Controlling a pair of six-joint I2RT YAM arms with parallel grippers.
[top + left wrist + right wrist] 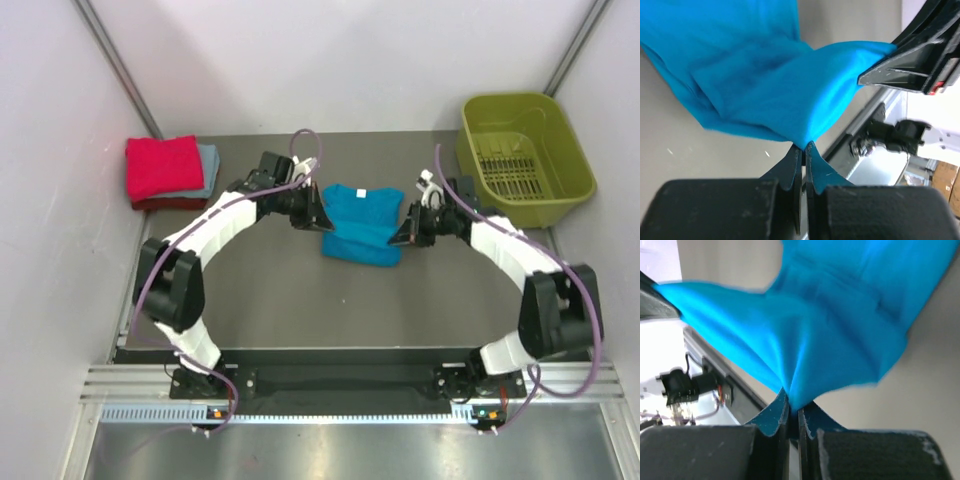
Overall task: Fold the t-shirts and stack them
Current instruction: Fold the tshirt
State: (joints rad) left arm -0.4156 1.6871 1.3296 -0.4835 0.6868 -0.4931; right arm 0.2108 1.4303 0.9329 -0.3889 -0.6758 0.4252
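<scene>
Lying near the middle of the dark table [300, 300], the teal-blue t-shirt [362, 222] is partly folded, with its near part doubled over into a thicker band along the edge closest to the arm bases. The left gripper [803, 146] has the shirt's left side: its two fingers are pressed together, with a peak of teal cloth caught between the tips. The right gripper [793, 405] clamps the shirt's right side the same way, fingers closed on a pulled-up ridge of fabric. In the left wrist view the cloth stretches from one grip across to the other. At the far left corner of the table, well apart from the teal shirt, a folded red t-shirt [163, 165] lies on a folded pale grey-blue t-shirt [209, 166], whose edge shows on the right. An olive-green basket [540, 205] stands at the far right corner.
</scene>
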